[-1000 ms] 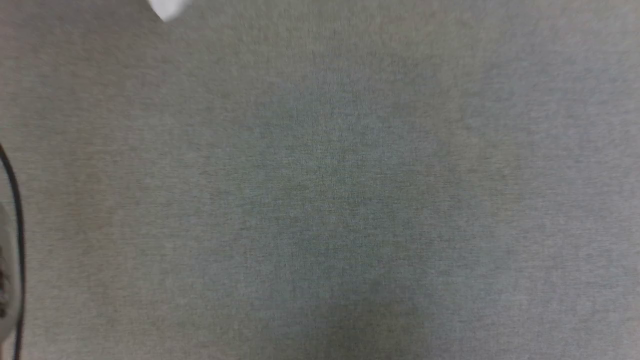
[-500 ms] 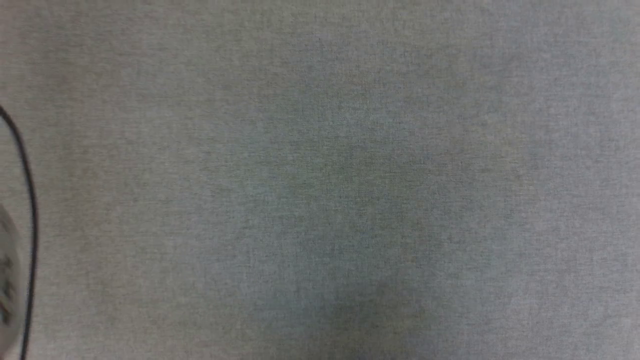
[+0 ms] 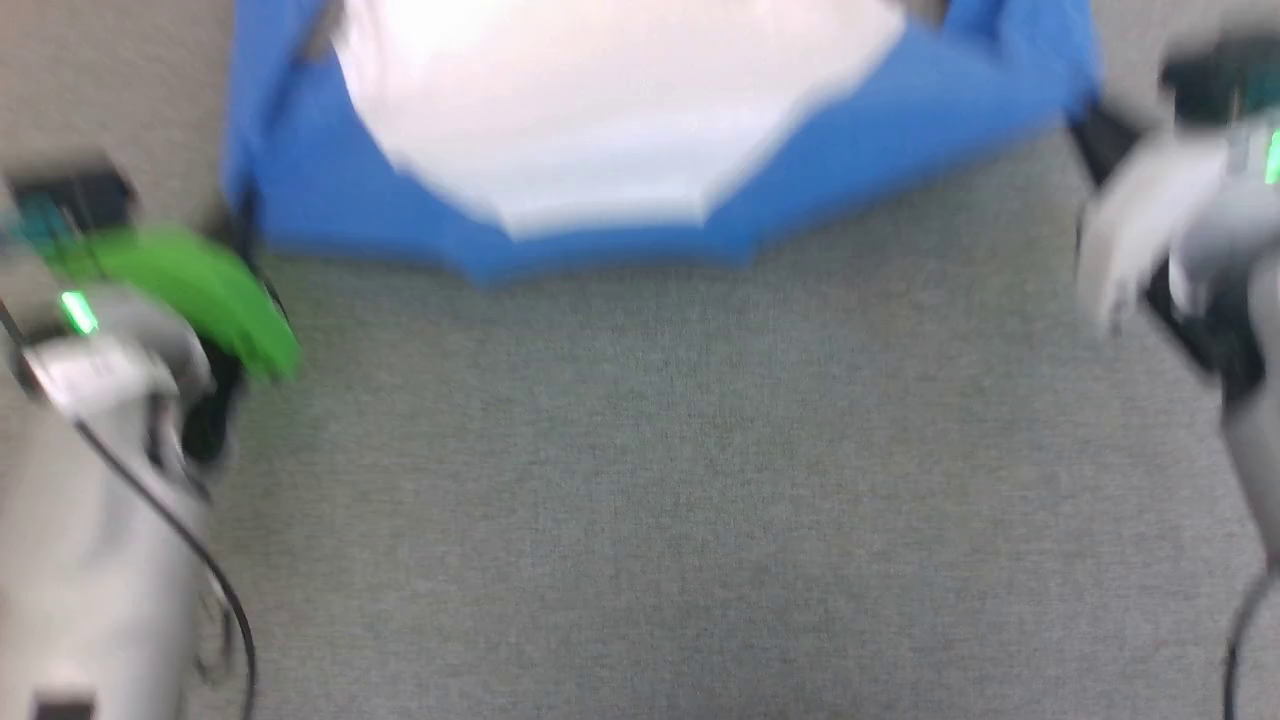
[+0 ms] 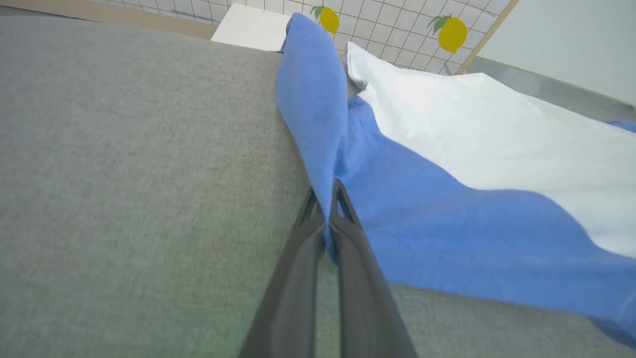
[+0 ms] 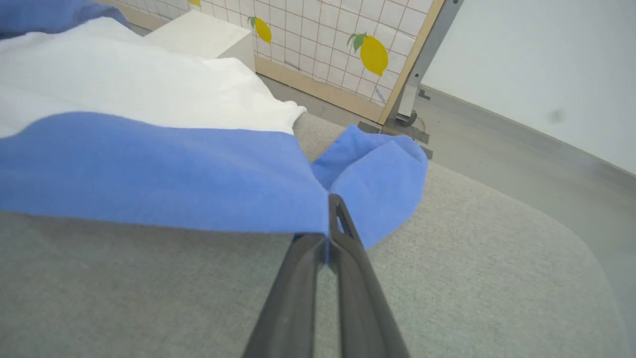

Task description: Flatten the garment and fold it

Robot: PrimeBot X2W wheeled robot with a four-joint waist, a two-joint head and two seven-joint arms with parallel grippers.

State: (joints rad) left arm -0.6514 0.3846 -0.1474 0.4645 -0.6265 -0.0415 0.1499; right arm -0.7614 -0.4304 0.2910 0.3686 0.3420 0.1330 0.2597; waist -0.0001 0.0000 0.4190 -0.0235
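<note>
Two dark fingers of the left pincer [image 4: 328,199] rise in the left wrist view, and they are pressed together on a fold of blue cloth of the shirt [image 4: 472,149]. One blue sleeve runs straight ahead of the fingertips. The rest of the shirt spreads to their right, with a blue band near and the white body beyond it. To the left of the pincer lies the grey pad [image 4: 124,174], bare. Far ahead, past the pad, stand a white box [image 4: 248,25] and a tiled panel [image 4: 397,25] with yellow lemons.

In the right wrist view the right pincer [image 5: 325,228] is also closed, with blue cloth nipped between its tips. A short blue flap hangs just to the right of the tips. To their left a wide blue band goes out, taut, and the white body lies behind it. The pad is under and around the fingers. The same panel stands ahead, and a pale wall is to the right.

The head view is much blurred. The shirt sits at the top, stretched between the two pincers, white in the middle and blue along the near edge and at both corners. Each pincer touches one blue corner, but here I cannot tell how the fingers stand. The left arm carries a green part [image 3: 200,290]. Nearer than the shirt is bare pad.
</note>
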